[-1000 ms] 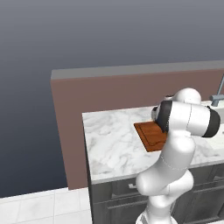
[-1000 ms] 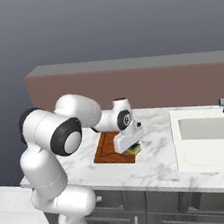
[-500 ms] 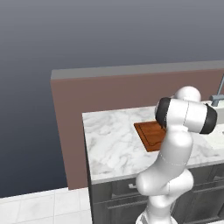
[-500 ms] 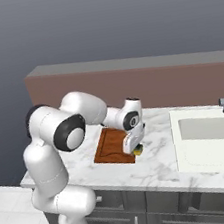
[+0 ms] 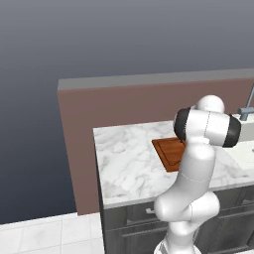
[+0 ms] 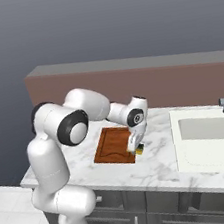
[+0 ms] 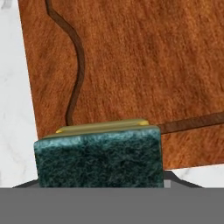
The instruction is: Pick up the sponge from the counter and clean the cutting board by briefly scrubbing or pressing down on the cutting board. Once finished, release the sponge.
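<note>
Marble counter under cutting board, gripper clamped on sponge at board's corner

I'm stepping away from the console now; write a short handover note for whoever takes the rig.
Gripper: fingertips hidden behind the yellow sponge with dark green scrubbing top, which it appears to hold at the near right corner of the reddish-brown wooden cutting board.
Board lies flat on the white marble counter, left of the sink.
Done: sponge apparently picked up and brought to the board.
Left: press or scrub briefly, then release the sponge.
</note>
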